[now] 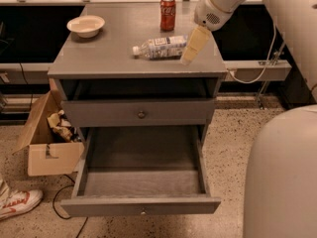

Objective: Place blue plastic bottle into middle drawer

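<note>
On the counter [109, 58], toward its right edge: the blue plastic bottle [159, 47], lying on its side with the white cap pointing left. It is clear ribbed plastic with a pale label. Being a cylinder, it will likely roll if nudged. It is not yet grasped.

Just right of the bottle's base: the gripper [194, 45], a pale cream wedge angled down from a rounded white wrist. Whether it touches the bottle cannot be told, but it is open. Its position suggests an approach for a pick from the base end.

Behind the bottle: red soda can [168, 14], upright, glossy metal.

Well to the bottle's left: bowl [86, 26], shallow, cream, smooth-rimmed.

Below the bottle, on the cabinet face: upper drawer front [141, 114], closed, matte grey, with a small round knob.

Lower again below the bottle: the middle drawer [141, 182], pulled well out, with low grey walls and a plain bare floor. It presumably stands open to receive the bottle.

Far down and left of the bottle, on the speckled floor: cardboard box [47, 148], flaps open, with crumpled contents; beside it a white-and-red shoe [17, 205].
</note>
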Available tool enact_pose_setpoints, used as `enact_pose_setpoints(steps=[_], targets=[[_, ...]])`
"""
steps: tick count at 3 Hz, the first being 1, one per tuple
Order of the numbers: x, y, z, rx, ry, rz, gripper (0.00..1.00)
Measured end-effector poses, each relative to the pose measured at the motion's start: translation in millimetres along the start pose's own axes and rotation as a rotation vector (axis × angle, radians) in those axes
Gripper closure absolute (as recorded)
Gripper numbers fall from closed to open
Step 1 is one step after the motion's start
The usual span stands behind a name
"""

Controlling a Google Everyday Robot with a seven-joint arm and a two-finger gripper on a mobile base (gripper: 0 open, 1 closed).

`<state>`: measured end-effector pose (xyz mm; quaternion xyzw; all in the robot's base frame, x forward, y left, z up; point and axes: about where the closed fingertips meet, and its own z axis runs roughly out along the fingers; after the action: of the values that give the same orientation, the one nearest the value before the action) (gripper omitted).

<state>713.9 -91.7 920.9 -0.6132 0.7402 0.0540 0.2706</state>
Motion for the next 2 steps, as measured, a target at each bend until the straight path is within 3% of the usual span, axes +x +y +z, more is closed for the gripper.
enact_pose_setpoints(steps=[2], targets=[[-11,-11,15,0.021,-0.010,-0.018,0.00]])
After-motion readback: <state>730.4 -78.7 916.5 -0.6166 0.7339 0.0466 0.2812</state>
